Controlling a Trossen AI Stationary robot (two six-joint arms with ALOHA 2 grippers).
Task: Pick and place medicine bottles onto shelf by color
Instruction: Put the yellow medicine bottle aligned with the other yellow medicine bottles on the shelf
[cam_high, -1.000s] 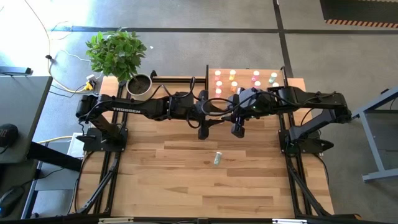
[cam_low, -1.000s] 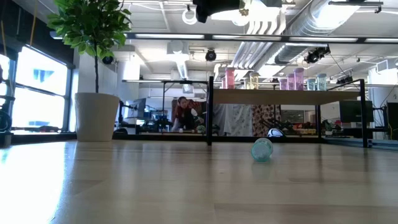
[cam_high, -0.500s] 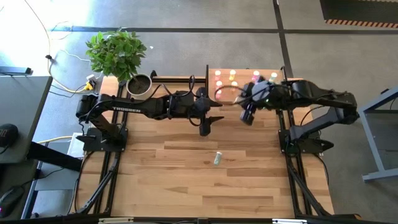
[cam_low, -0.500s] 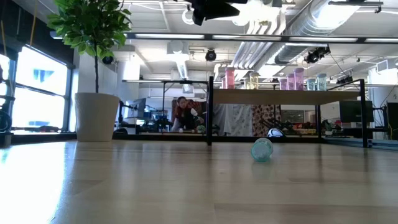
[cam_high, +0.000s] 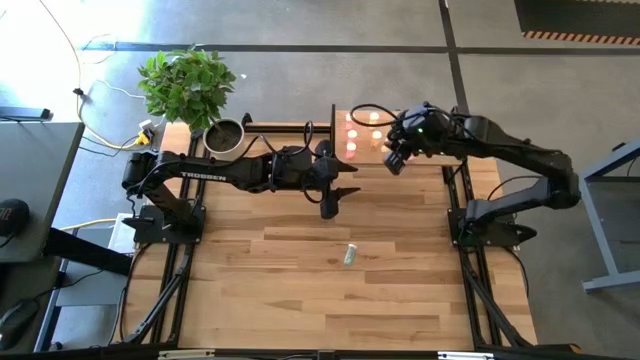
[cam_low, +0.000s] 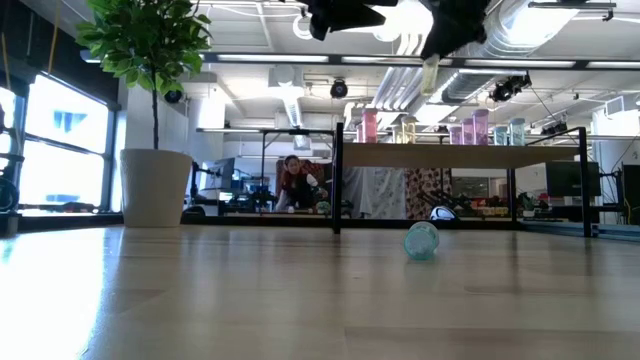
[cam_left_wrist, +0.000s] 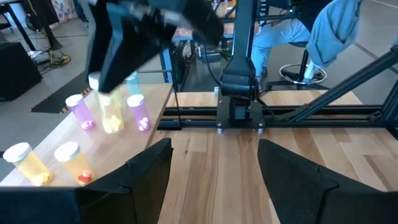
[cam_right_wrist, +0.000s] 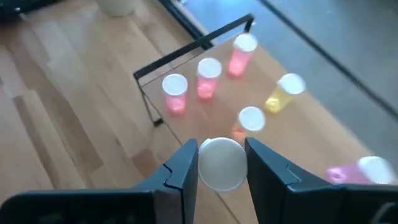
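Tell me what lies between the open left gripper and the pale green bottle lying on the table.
Only bare striped tabletop, seen in the high view, separates left gripper from bottle.

So the right gripper (cam_high: 394, 162) has swung back from mid-desk to hang over the shelf (cam_high: 352, 122), carrying a white-capped bottle (cam_right_wrist: 221, 163). Left gripper (cam_high: 329, 207) spread its fingers wider.

Overhead camera looks straight down on the tabletop (cam_high: 300, 290); low one sits level at its surface; both catch the shelf (cam_high: 345, 120) at the far edge.
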